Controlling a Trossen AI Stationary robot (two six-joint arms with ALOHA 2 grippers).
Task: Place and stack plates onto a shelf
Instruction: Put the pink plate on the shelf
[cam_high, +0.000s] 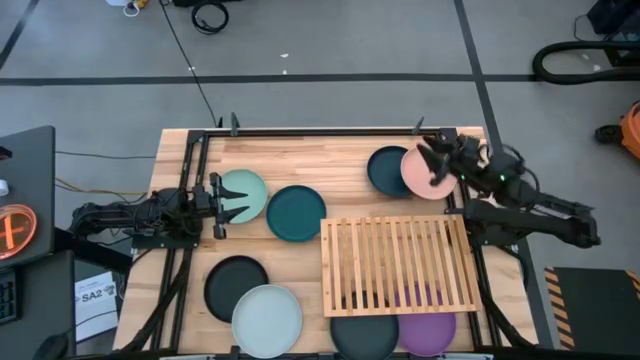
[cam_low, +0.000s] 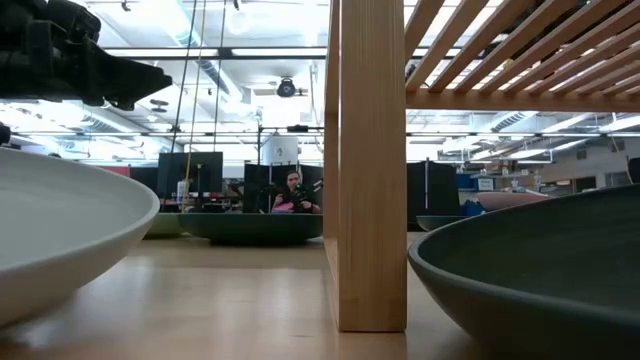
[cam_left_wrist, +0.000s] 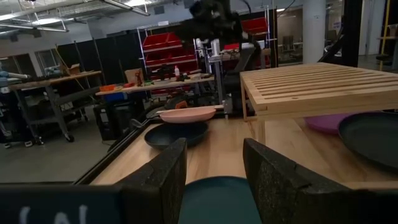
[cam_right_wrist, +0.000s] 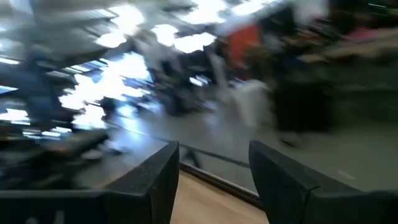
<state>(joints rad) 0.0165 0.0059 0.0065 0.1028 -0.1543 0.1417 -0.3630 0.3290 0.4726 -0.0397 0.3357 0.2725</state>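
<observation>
Pale plate (cam_high: 267, 320) sits nearest on the desk (cam_high: 300, 150). Shelf (cam_high: 398, 264) top is bare: 0 stacked, 8 plates left. Right gripper (cam_high: 436, 160) hovers high above pink plate (cam_high: 422, 172); jaws empty. Left gripper (cam_high: 222, 201) open, empty, over mint plate (cam_high: 245, 195).

The left tool (cam_high: 232, 203) hovered open near the surface's left edge; the right tool (cam_high: 437, 160) reached open-fingered by its far right corner.

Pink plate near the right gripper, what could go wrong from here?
The pink plate overlaps the dark navy plate, so the open right gripper at it could drag both. Both lie near the table's far edge, so a shove might push one off. The left gripper waits open at the mint plate.
</observation>
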